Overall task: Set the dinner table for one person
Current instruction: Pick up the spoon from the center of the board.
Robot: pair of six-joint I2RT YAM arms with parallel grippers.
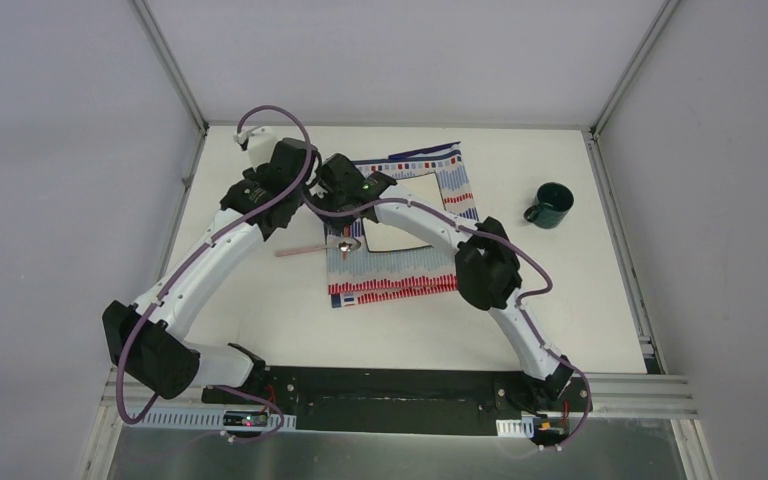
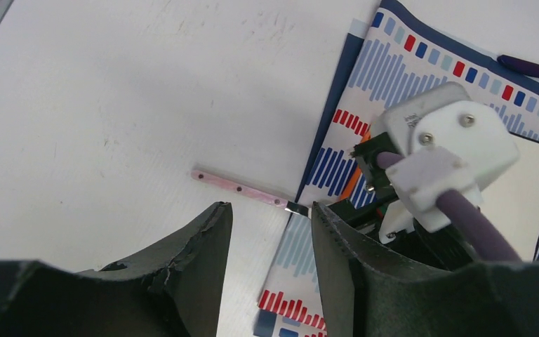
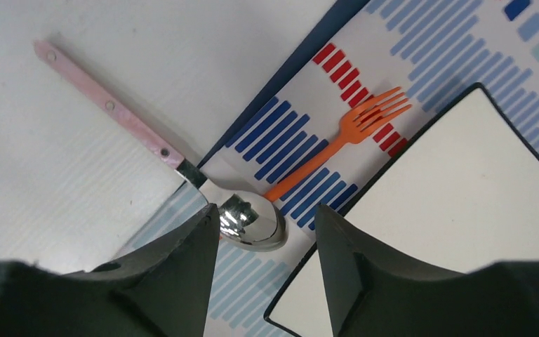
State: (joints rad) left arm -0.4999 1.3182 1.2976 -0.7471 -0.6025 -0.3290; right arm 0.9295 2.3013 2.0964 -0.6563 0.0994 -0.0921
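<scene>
White surface (image 1: pixel 290 320) spans scene, grey rails around it. Left gripper (image 2: pixel 270 210) open, empty, above handle of pink-handled spoon (image 3: pixel 161 151). Spoon straddles 9 o'clock edge of striped cloth (image 1: pixel 400 275), bowl on cloth. Right gripper (image 3: pixel 267 208) open, nothing held, over spoon bowl. Orange fork (image 3: pixel 337 140) on cloth, beside white plate (image 3: pixel 463 210). Green mug (image 1: pixel 552 205) at 3 o'clock of cloth, well apart.

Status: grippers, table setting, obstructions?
Left gripper open, empty. Right gripper open over spoon, bowl on cloth, handle on dinner table. Fork beside plate. Both grippers crowded together.
</scene>
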